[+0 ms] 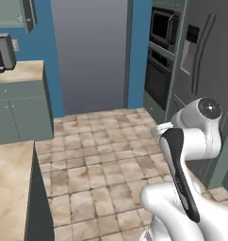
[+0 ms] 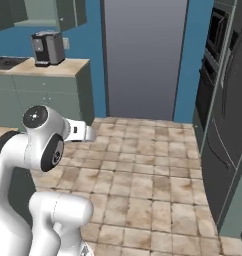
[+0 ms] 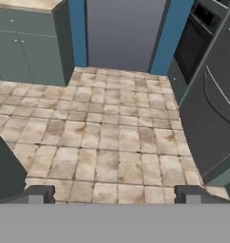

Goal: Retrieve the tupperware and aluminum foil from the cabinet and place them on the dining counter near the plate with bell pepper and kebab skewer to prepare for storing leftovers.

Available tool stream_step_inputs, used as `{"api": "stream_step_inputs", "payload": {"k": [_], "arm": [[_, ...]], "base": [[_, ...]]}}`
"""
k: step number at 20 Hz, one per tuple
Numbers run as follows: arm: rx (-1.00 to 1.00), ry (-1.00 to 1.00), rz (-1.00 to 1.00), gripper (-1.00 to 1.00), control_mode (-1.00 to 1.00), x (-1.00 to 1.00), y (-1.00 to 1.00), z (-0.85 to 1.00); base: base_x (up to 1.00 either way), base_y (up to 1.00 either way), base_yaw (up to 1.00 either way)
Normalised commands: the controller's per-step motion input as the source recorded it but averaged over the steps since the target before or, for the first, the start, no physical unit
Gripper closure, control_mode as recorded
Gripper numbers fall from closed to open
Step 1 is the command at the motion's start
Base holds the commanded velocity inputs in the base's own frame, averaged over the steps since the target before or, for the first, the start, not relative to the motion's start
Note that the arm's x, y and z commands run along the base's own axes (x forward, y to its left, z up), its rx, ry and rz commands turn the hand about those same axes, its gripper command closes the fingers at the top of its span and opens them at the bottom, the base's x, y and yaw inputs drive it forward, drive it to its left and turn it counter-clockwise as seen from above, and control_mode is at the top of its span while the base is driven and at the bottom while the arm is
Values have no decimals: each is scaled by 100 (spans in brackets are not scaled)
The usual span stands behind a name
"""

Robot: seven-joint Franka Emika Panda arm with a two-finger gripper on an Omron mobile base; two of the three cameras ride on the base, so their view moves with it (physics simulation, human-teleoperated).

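Note:
My gripper (image 3: 114,194) is open and holds nothing; its two dark fingertips (image 3: 41,193) stand wide apart above the tiled floor (image 3: 112,137). The lower edge of the grey-green wall cabinet (image 1: 12,14) (image 2: 38,12) sits at the top left, above the worktop. A corner of the beige marble dining counter (image 1: 10,188) lies at the lower left, and its dark side (image 3: 5,171) is close to my hand. The tupperware, the aluminum foil and the plate are out of view.
A coffee machine (image 1: 3,52) (image 2: 48,47) stands on the narrow worktop (image 1: 21,70) over base cupboards (image 1: 21,113) (image 3: 26,52). A built-in oven (image 1: 160,56) and a dark fridge (image 1: 205,56) (image 3: 212,109) line the right side. Between them is open tiled floor.

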Motion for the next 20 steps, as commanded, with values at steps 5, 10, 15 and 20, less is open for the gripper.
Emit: {"api": "stream_step_inputs", "payload": {"k": [5, 10, 15, 20], "arm": [[0, 0, 0, -100, 100, 0, 0, 0], [0, 0, 0, -100, 100, 0, 0, 0], [0, 0, 0, -100, 100, 0, 0, 0], [0, 0, 0, -100, 100, 0, 0, 0]], "base": [[100, 0, 11], [100, 14, 19], [100, 41, 27], [100, 41, 35]]}}
